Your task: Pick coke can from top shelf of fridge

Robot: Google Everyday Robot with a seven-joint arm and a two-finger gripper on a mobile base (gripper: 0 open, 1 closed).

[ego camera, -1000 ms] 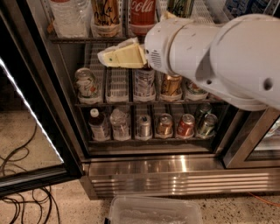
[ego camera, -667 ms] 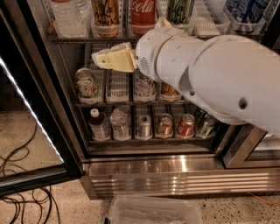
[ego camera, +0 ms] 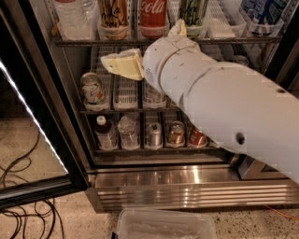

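The coke can [ego camera: 153,16], tall and red with white script, stands on the top shelf [ego camera: 84,42] of the fridge [ego camera: 187,179], between a gold-and-black can [ego camera: 113,16] and a green can [ego camera: 192,11]. Its top is cut off by the frame edge. My gripper [ego camera: 124,64], cream-coloured at the end of the big white arm [ego camera: 224,102], hovers at the edge of the top shelf, its open fingers either side of the coke can. It holds nothing that I can see.
A water bottle [ego camera: 72,16] and blue packs [ego camera: 264,11] share the top shelf. A green-white can [ego camera: 92,88] is on the middle rack, with bottles and cans [ego camera: 154,135] below. The open glass door [ego camera: 32,121] is at left, above cables [ego camera: 18,186]. A clear bin [ego camera: 163,226] lies on the floor.
My gripper has shifted slightly left at the edge of the top shelf, and the arm now covers more of the fridge's right side. The cans have not moved.
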